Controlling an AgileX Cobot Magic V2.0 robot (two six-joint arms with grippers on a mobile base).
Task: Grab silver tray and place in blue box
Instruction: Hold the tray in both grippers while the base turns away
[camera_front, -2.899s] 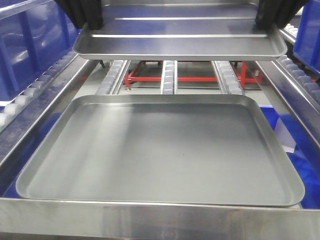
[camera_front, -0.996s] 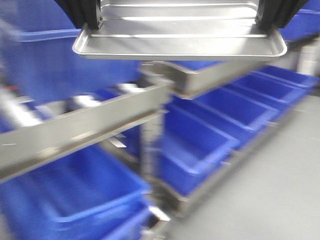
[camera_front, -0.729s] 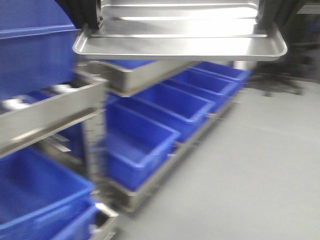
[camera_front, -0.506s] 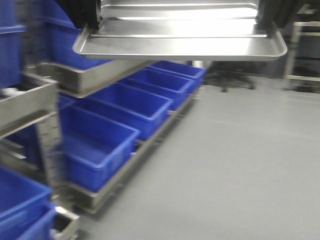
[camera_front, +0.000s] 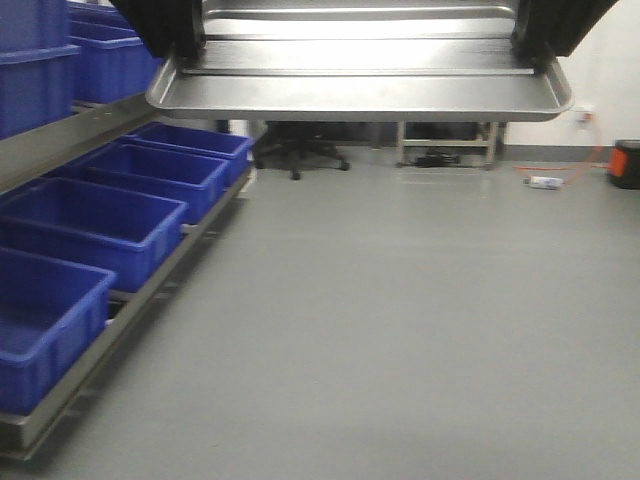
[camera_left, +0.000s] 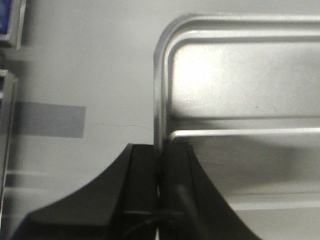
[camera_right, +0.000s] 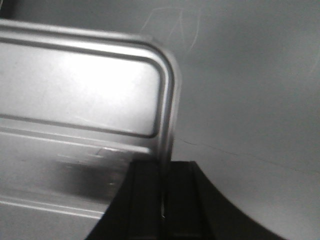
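The silver tray (camera_front: 360, 90) hangs level at the top of the front view, held by its two short ends. My left gripper (camera_front: 185, 45) is shut on its left rim and my right gripper (camera_front: 535, 40) on its right rim. In the left wrist view the black fingers (camera_left: 145, 170) pinch the rim of the tray (camera_left: 240, 75) over grey floor. The right wrist view shows the same grip (camera_right: 164, 185) on the tray (camera_right: 80, 90). A row of blue boxes (camera_front: 90, 215) sits open on a low rack at the left, below and left of the tray.
More blue crates (camera_front: 40, 80) stand on an upper shelf at the far left. Grey floor (camera_front: 400, 320) stretches ahead. An office chair (camera_front: 300, 155) and a table frame (camera_front: 445, 150) stand by the far wall. A small object (camera_front: 545, 182) and an orange item (camera_front: 628, 163) lie at the right.
The view has swung away from the rack: the rack and its blue boxes slid to the left edge and open floor now fills the frame. Both grippers hold the tray unchanged.
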